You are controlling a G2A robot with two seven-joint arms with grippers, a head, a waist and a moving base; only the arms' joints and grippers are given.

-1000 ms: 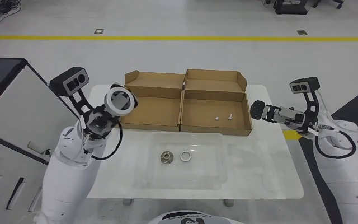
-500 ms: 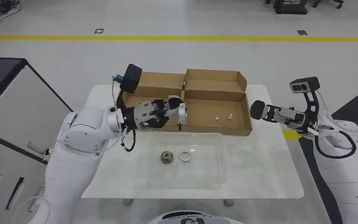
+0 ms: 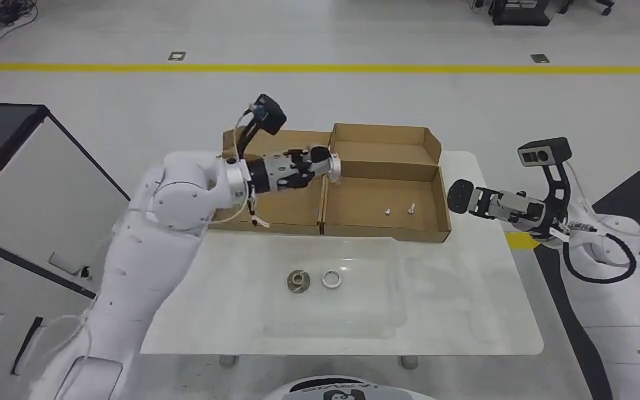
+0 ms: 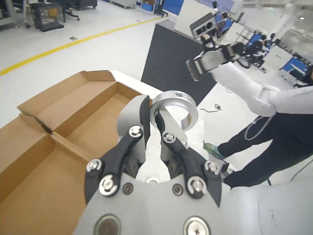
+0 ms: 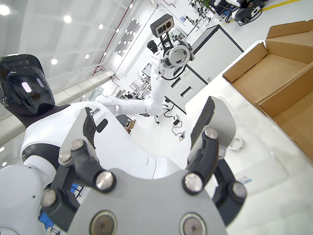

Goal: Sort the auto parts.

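Observation:
My left gripper (image 3: 331, 164) is shut on a silver metal ring (image 4: 174, 108) and holds it above the seam between the two open cardboard boxes. The left box (image 3: 270, 200) looks bare inside. Two small bolts (image 3: 398, 210) lie in the right box (image 3: 360, 200). A dark gear-like part (image 3: 297, 282) and a white ring (image 3: 331, 280) rest on the table in front of the boxes. My right gripper (image 3: 458, 196) hangs open off the right box's right side, its fingers (image 5: 205, 116) spread with nothing between them.
The white table (image 3: 460, 310) has free room at its front and right. The boxes' raised lids (image 3: 385, 143) stand along the far side. A white cabinet (image 3: 30, 190) stands left of the table.
My left arm has swung from above the table's left edge rightward over the boxes, carrying the ring. The right arm has stayed put.

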